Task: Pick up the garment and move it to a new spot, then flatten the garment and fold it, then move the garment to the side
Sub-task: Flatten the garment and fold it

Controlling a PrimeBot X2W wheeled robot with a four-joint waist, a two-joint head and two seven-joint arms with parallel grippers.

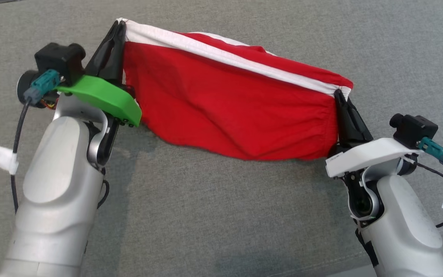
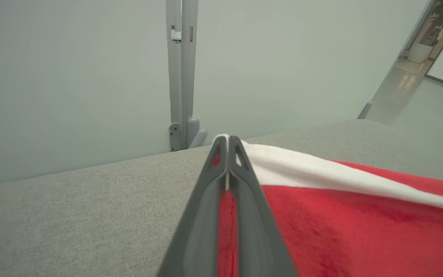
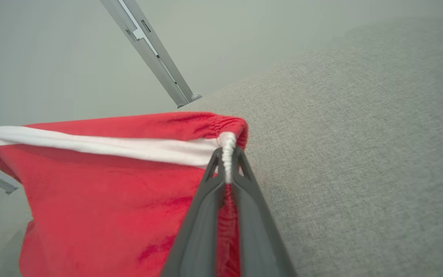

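1. Reaching up from the near edge, both pale forearms angle inward over the grey fabric surface [image 1: 206,215].
2. Left gripper [image 1: 118,30] is pinched tight on the garment [image 1: 225,104] at its left top corner; right gripper [image 1: 340,98] is clamped on the right corner.
3. Garment is red with a white side stripe, stretched between the grippers, lower edge sagging; contact with the surface unclear.

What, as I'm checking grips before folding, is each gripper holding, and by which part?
The red garment, by its white-banded edge: left gripper pinches one end, right gripper the other.
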